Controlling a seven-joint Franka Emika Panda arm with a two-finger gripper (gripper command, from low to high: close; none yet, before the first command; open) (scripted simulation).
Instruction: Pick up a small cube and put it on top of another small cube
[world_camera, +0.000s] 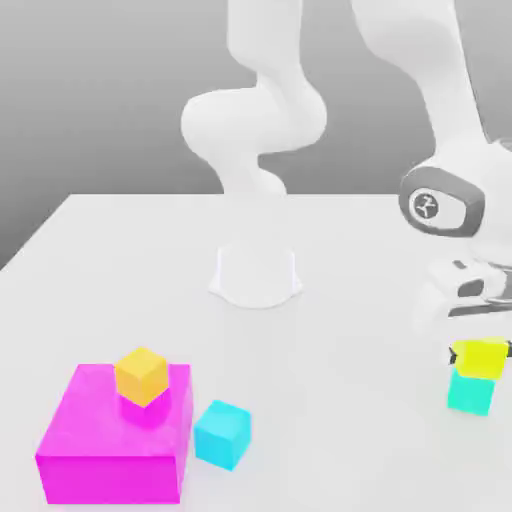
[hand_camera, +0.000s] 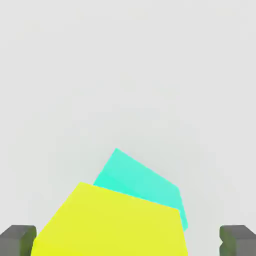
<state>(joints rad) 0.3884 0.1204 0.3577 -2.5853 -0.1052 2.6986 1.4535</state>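
Yellow cube sits on top of the teal cube, directly beneath my tool and between its two fingers. I have those fingers spread wide, one on either side of the yellow cube, and nothing is in my grip. In the hand view a strip of counter shows between the yellow cube and one finger; on the other side the cube's edge comes so close to the finger that I can't say for certain whether they touch.

The two cubes are turned a little against each other, so a part of the teal cube's top peeks out from under the yellow one. Even so, the upper cube looks level and seems to rest on its own.

As I judge it, the picking up, the carrying and the placing are done, and the release as well. What is left is small: I should lift straight up and clear, keeping my fingers wide so that neither one drags the yellow cube off its seat.

Well away from my tool, toward the exterior view's left, the orange cube rests on the magenta block, with the blue cube beside that block on the counter. None of those needs anything from me.
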